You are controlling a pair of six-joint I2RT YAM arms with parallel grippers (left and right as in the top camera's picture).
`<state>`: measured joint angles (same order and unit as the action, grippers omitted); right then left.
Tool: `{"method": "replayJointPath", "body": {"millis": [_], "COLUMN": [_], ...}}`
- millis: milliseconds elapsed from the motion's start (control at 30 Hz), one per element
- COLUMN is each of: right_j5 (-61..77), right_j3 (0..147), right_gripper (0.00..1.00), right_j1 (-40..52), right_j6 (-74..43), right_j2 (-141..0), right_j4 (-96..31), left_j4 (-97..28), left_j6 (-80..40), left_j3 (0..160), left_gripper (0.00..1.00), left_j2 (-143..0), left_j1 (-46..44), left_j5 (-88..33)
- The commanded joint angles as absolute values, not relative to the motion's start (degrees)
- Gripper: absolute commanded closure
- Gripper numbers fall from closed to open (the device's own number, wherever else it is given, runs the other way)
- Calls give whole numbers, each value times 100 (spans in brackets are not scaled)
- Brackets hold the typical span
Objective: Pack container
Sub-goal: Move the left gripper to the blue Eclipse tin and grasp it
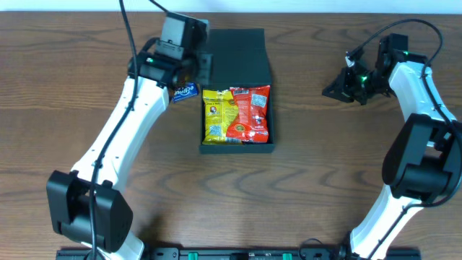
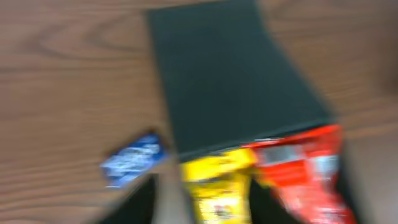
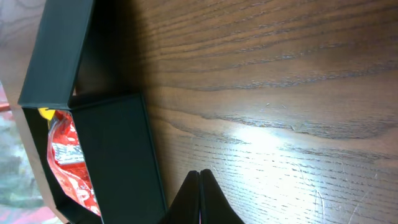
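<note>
The container (image 1: 263, 72) is a dark, shallow box at mid-table, its flap lid (image 1: 242, 45) folded back on the far side. A yellow packet (image 1: 216, 115) and a red packet (image 1: 250, 113) lie side by side in it. A blue packet (image 1: 185, 92) lies on the wood just left of the box. My left gripper (image 1: 201, 72) hovers over the box's left rim. In the blurred left wrist view its fingers (image 2: 140, 204) stand apart above the yellow packet (image 2: 221, 186), holding nothing. My right gripper (image 1: 339, 88) rests shut and empty, well to the right of the box.
The right wrist view shows the box's outer wall (image 3: 118, 155), the raised lid (image 3: 56, 50) and the red packet (image 3: 68, 162) to the left of bare wood. The left arm (image 1: 123, 137) crosses the table's left half.
</note>
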<state>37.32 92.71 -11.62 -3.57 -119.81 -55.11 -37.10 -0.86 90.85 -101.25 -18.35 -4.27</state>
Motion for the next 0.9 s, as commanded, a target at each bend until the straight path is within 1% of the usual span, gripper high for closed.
{"method": "replayJointPath", "body": {"millis": [0,33,100,167,200,300,467,600,733,867], "right_j5": [3793,3793,3793,3793,3791,3782,3728,3730,3730,3730], "right_j3": [9349,9349,9349,9347,9347,9349,9349,9347,9347,9347], "right_gripper": [96,95,91,91,90,90,90,90,90,90], "right_j1": [-1234,-1234,-1234,-1234,-1234,-1234,-1234,-1234,-1234,-1234], "right_j6": [-246,-246,-246,-246,-246,-246,-246,-248,-248,-250], "right_j2": [-11904,-11904,-11904,-11904,-11904,-11904,-11904,-11904,-11904,-11904], "right_j4": [-5507,-5511,-5529,-5546,-5564,-5616,-5725,-5745,-5741,-5743], "left_j4": [-3774,-3795,-3806,-3782,-3745,-3712,-3444,-3461,-3531,-3538], "left_j6": [1439,1820,2611,3159,3634,4331,4416,4451,4652,4779], "left_j3": [9089,9089,9089,9089,9091,9089,9089,9089,9089,9089], "left_gripper": [2,5,5,5,5,5,5,5,5,5], "left_j2": [-10473,-10547,-10744,-10925,-11067,-11297,-11502,-11502,-11546,-11703], "left_j1": [-1761,-1737,-1673,-1608,-1559,-1466,-1291,-1122,-915,-779], "left_j5": [200,209,209,191,193,189,75,-460,-1369,-1584]}}
